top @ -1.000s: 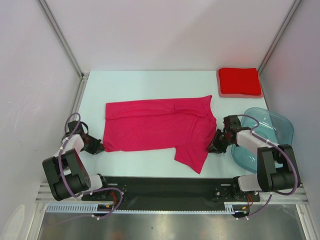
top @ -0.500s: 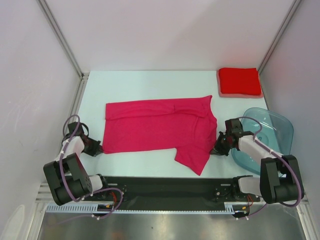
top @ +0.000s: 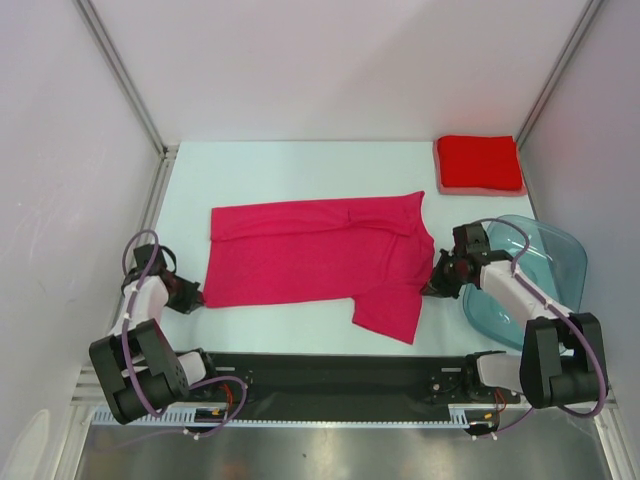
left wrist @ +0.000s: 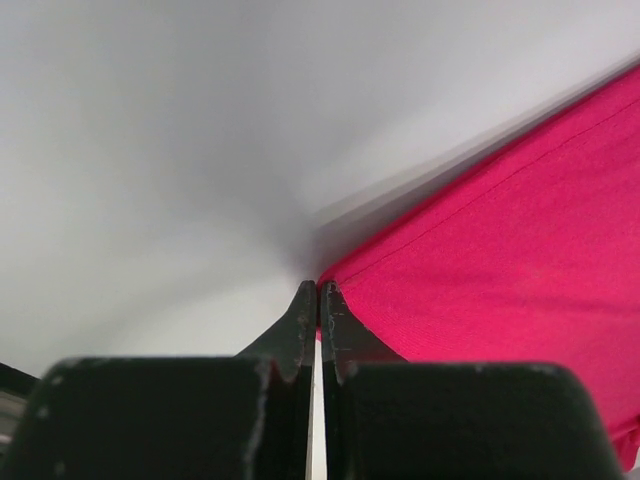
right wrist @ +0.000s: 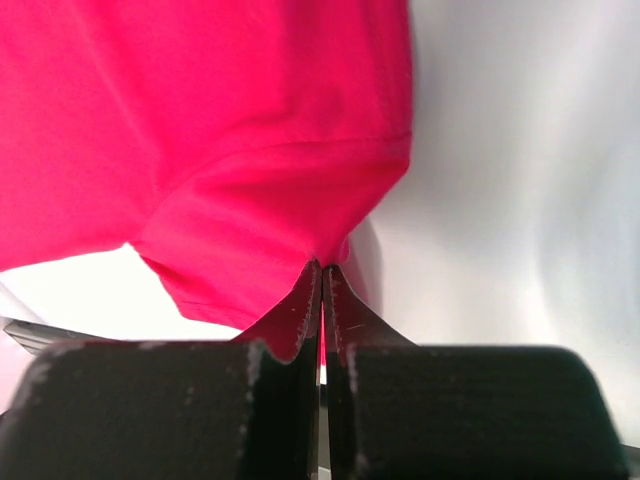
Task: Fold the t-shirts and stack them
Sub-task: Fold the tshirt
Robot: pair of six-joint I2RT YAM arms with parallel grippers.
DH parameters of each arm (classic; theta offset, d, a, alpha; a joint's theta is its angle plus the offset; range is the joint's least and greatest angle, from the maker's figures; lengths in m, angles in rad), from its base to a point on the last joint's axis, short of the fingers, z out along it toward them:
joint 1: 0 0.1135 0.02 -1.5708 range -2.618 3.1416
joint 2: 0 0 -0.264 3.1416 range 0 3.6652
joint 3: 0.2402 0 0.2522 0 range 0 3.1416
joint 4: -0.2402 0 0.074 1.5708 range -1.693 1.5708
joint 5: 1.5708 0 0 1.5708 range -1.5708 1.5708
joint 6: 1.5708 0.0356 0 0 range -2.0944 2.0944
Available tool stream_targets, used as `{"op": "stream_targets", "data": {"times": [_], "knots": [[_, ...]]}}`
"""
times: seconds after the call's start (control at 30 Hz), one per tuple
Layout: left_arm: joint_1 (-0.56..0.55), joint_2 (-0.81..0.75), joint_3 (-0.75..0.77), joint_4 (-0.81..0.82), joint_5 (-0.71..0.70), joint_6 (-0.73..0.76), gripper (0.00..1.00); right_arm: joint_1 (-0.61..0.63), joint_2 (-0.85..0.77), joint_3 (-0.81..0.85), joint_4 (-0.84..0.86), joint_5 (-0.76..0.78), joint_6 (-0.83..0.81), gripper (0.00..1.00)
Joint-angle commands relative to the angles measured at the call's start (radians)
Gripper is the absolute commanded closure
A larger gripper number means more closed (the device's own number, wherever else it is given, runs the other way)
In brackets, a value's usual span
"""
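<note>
Top view: magenta t-shirt (top: 310,255) lies partly folded, red t-shirt (top: 478,163) folded at the far right. Left wrist: left gripper (left wrist: 318,288), fingers pressed together, pinches the magenta t-shirt's corner. Right wrist: right gripper (right wrist: 321,268), clamped tight, nips its sleeve near the shoulder.

Plain white walls (top: 330,60) at back and both sides. Thin silver posts (top: 120,75) in upper corners. Pale tabletop (top: 290,170) in the middle. Black strip (top: 330,370) along the bottom.
</note>
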Motion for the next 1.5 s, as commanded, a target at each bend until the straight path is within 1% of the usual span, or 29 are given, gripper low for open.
{"op": "stream_targets", "data": {"times": [0.0,0.1,0.2,0.27,0.5,0.57,0.77,1.1,1.47], "knots": [[0.004,-0.027,0.052,-0.025,-0.027,0.009,1.00,-0.005,0.029,0.083,-0.016,0.017,-0.035,1.00],[-0.010,-0.028,0.078,-0.039,-0.029,0.000,1.00,-0.010,0.070,0.148,-0.022,0.023,-0.047,1.00],[-0.051,-0.020,0.127,-0.046,-0.061,-0.002,1.00,-0.010,0.105,0.200,-0.014,0.014,-0.055,1.00],[-0.079,0.007,0.172,-0.049,-0.075,-0.005,1.00,-0.011,0.141,0.226,-0.005,0.013,-0.064,1.00],[-0.099,0.139,0.281,-0.037,-0.069,0.004,1.00,-0.021,0.248,0.362,0.021,0.014,-0.085,1.00],[-0.105,0.192,0.316,-0.033,-0.060,0.009,1.00,-0.022,0.288,0.399,0.015,0.011,-0.093,1.00],[-0.142,0.286,0.400,-0.014,-0.052,0.012,1.00,-0.030,0.360,0.510,0.009,0.017,-0.111,1.00],[-0.149,0.424,0.517,-0.004,-0.034,0.020,1.00,-0.042,0.503,0.669,-0.008,-0.001,-0.139,1.00],[-0.163,0.547,0.631,0.006,0.016,0.047,0.99,-0.054,0.602,0.751,-0.013,-0.035,-0.147,1.00]]}}
